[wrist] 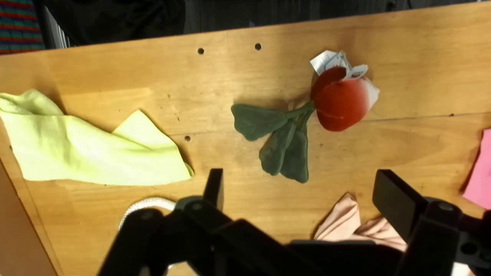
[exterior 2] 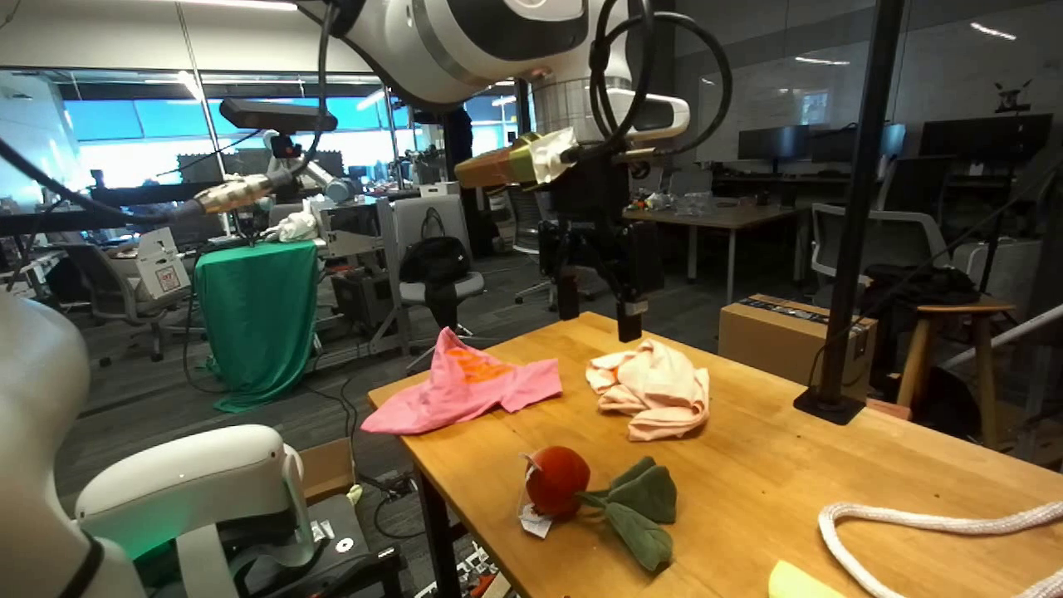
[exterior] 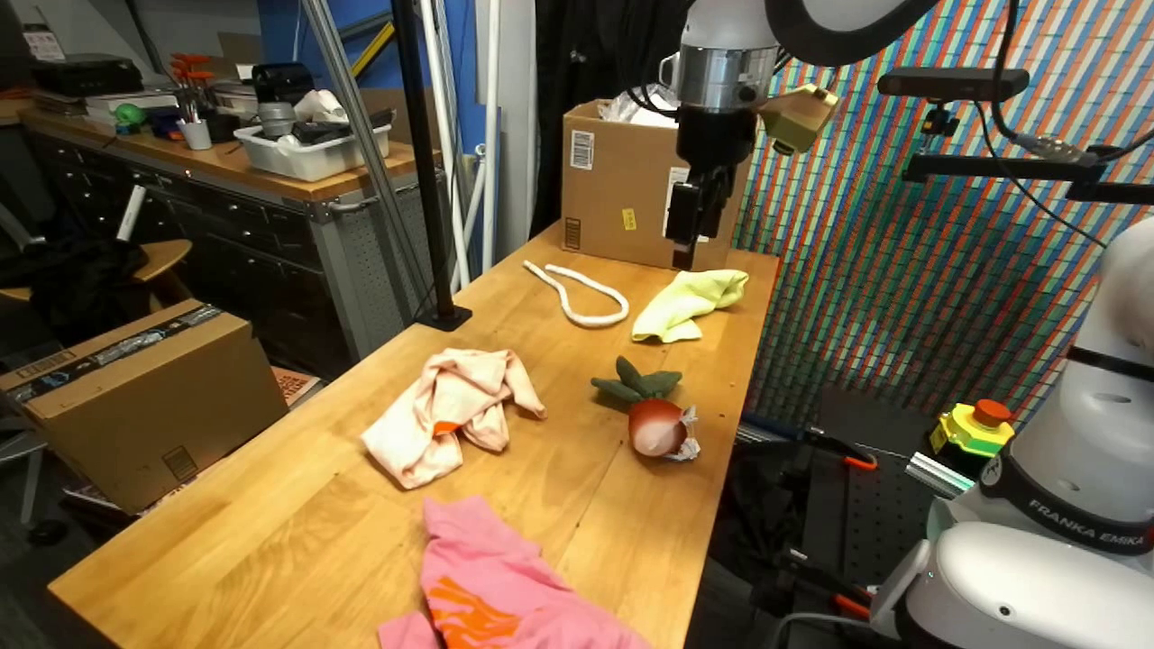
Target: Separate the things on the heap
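Note:
My gripper (wrist: 299, 191) is open and empty in the air above the table; it also shows in both exterior views (exterior: 694, 248) (exterior 2: 598, 320). The things lie apart on the tabletop, with no heap in view. The pink cloth (exterior: 505, 577) (exterior 2: 465, 390) lies at one end, its edge at the right of the wrist view (wrist: 481, 172). The cream cloth (exterior: 469, 401) (exterior 2: 652, 390) is partly hidden behind my gripper in the wrist view (wrist: 339, 222). The red ball (exterior: 655, 428) (exterior 2: 558, 480) (wrist: 341, 103) has green leaves. The yellow-green cloth (exterior: 690, 306) (wrist: 96, 153) lies near the white cord (exterior: 599, 321) (exterior 2: 938, 523).
A brown cardboard box (exterior: 622, 194) stands at the table's end behind my gripper in an exterior view. A black pole (exterior: 442, 311) (exterior 2: 830, 399) rises from the table's long edge. Another cardboard box (exterior: 180, 415) (exterior 2: 789, 336) is beside the table (exterior: 297, 523).

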Controlling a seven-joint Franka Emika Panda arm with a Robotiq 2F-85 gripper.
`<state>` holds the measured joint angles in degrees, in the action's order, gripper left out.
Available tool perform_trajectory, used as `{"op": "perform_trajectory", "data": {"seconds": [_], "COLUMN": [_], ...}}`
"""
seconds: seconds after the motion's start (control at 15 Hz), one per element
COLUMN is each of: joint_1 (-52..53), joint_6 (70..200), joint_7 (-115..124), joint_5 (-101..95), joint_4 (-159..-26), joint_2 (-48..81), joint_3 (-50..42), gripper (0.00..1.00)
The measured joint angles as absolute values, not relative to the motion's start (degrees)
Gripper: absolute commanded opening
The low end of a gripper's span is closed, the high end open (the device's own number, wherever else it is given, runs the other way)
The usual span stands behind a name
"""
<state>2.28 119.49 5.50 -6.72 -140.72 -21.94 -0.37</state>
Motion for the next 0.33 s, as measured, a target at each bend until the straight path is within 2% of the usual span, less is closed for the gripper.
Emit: {"op": "perform_trajectory", "data": {"seconds": [0.33], "joint_1": [1.96], "joint_6": [126.38], "joint_7": [3.11], "joint_5": [-5.88], "joint_4": [-145.82], "joint_2": [-26.89], "joint_3": [-1.68], "gripper": [1.00]}}
